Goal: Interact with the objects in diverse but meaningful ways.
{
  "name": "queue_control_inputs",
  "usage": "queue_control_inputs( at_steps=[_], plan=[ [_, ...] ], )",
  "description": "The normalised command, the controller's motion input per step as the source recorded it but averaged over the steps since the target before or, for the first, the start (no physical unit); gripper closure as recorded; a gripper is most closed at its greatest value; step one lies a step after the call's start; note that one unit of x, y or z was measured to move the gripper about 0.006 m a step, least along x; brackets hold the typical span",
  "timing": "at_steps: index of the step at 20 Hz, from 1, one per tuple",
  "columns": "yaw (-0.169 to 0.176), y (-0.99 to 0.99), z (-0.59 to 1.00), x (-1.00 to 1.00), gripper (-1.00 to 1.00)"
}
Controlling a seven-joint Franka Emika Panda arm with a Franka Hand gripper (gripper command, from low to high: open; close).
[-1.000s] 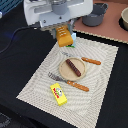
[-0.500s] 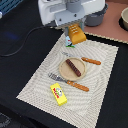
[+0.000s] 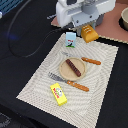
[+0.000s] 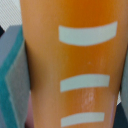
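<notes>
A: Placemat (image 3: pixel 100 95) striped, on the dark table (image 3: pixel 20 115). What's on it?

B: Round plate (image 3: pixel 63 72) mid-mat with brown sausage (image 3: pixel 73 67) lying across it. Fork (image 3: pixel 57 77) beside the plate, knife (image 3: pixel 91 61) on the other side. Bright yellow rectangular box (image 3: pixel 59 94) flat near the mat's edge, apart from the plate.

A: Claw?

B: Gripper (image 3: pixel 88 29) above the mat's far end, closed on the orange-yellow ridged block (image 4: pixel 75 60), which fills the wrist view. Block is off the mat.

A: Carton?

B: Small white carton (image 3: pixel 70 39) upright at the far edge, just beside the block.
</notes>
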Motion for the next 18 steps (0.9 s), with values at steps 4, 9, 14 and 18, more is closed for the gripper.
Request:
queue_control_inputs(
  at_steps=[4,9,14,18],
  plan=[
    [0.000,0.45,-0.18,0.38,1.00],
    [0.000,0.30,-0.25,0.29,1.00],
    [0.000,0.29,-0.20,0.36,1.00],
    [0.000,0.27,-0.22,0.38,1.00]
  ],
)
